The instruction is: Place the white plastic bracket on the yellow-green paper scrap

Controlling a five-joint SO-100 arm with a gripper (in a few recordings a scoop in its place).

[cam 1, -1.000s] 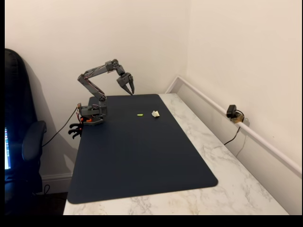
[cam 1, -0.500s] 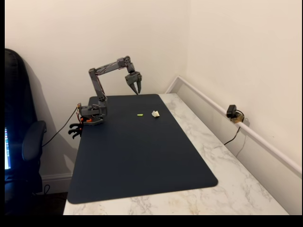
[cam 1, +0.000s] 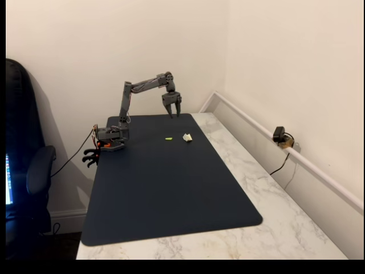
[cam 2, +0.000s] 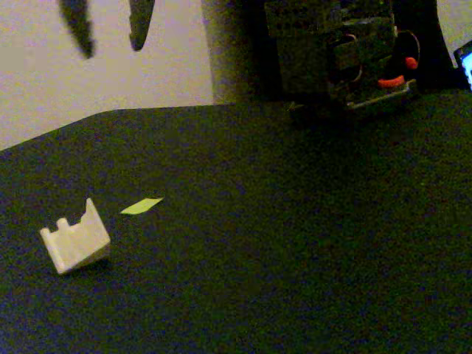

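Hanging points-down above the far edge of the mat, the gripper (cam 1: 171, 113) carries nothing; its two dark fingers (cam 2: 140, 23) stand a little apart, with a clear gap of wall showing between them in both fixed views.

Arm (cam 1: 145, 85): grey, reaching out level from an upright lower link, wrist bent downward. Base (cam 1: 111, 140) sits on the far left corner of the mat, with orange parts showing and a cable trailing off toward the chair.

White plastic bracket (cam 2: 75, 240): small angular piece with a notched upper edge, lying on the mat, well below and in front of the fingertips, not touched by them. In the wider fixed view it sits near the mat's right edge (cam 1: 187, 137).

Yellow-green paper scrap (cam 2: 141, 206): flat pointed sliver on the mat, just beside the bracket but apart from it, on the side nearer the base (cam 1: 169, 138).

Mat (cam 1: 171, 188): dark navy, covering most of the table.

Table (cam 1: 268, 188): white marbled top, set in a corner between two pale walls.

Small black camera (cam 1: 279, 135): mounted on the rail along the right wall, cable hanging.

Dark chair (cam 1: 28, 171): at the left edge.
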